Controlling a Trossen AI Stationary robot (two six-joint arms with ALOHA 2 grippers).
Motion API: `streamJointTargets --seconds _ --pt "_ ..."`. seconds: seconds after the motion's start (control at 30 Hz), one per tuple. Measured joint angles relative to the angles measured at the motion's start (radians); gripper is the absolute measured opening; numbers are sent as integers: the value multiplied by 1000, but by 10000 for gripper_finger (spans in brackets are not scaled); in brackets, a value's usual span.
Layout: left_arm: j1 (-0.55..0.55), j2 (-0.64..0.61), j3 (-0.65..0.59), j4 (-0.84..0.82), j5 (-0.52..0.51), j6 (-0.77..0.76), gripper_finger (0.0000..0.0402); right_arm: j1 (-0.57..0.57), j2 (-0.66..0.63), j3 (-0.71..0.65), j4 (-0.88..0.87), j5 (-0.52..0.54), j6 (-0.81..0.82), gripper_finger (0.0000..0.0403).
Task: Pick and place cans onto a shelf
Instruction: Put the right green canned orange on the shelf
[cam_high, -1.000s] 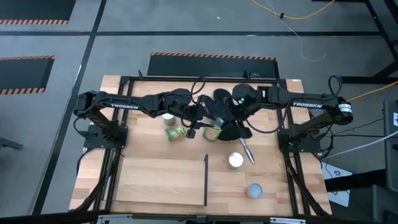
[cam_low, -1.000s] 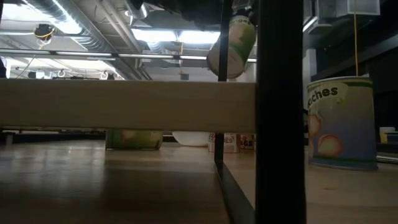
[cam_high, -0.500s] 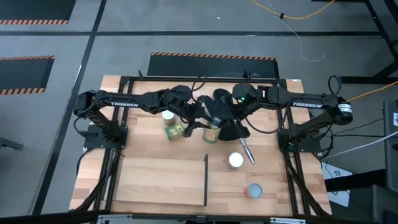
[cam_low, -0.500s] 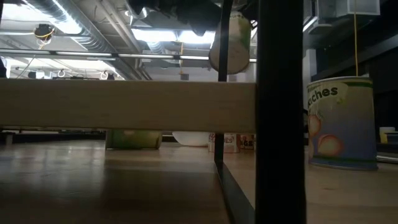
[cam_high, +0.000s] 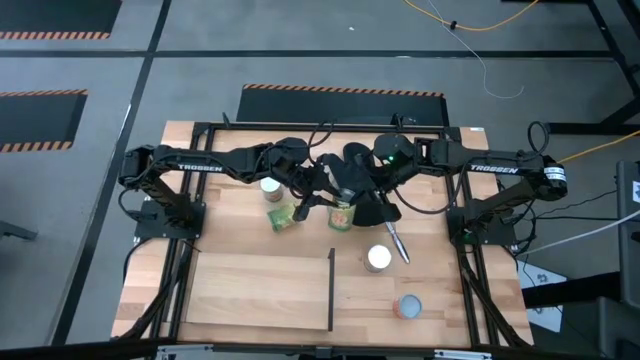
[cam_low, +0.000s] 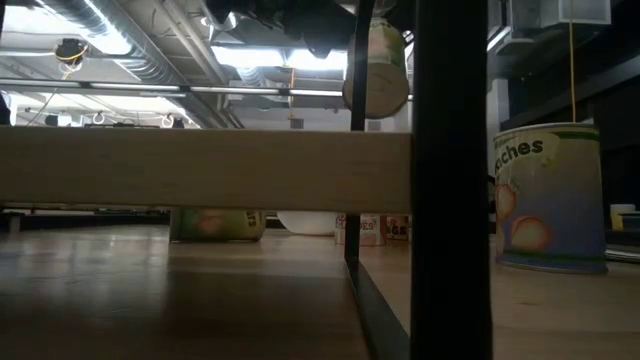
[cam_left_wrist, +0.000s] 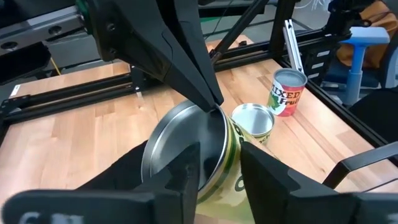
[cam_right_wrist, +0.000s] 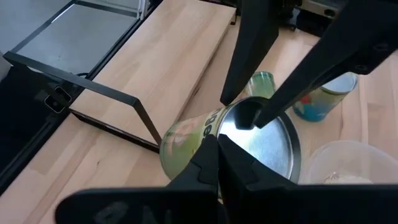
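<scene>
Handing over mid-air, the right gripper (cam_right_wrist: 217, 140) fingers pinch a can (cam_high: 341, 213) by its rim while the left gripper (cam_left_wrist: 219, 158) fingers straddle it, not clearly clamped; next, the shelf (cam_high: 260, 290).

A robotics lab or workshop: grey floor (cam_high: 300, 40) marked with orange-and-black hazard stripes (cam_high: 342, 91), bare ceiling ducts (cam_low: 120, 40) and strip lights (cam_low: 270, 57), a black-framed wooden surface (cam_high: 250, 285), loose yellow cable (cam_high: 470, 25).
</scene>
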Motion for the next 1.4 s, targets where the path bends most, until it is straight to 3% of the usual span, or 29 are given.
streamJointTargets --seconds 0.3,0.57,1.17,1.4 --pt "-1 0 0 -1 5 3 40 -1 0 0 12 3 -2 0" --pt "-1 0 0 1 5 3 8 -1 0 0 12 5 -3 0" --pt "0 2 -4 -4 -36 -1 0 -1 -1 0 13 4 -1 2" --pt "1 2 -3 -29 -48 0 0 -1 -1 0 19 4 24 47"
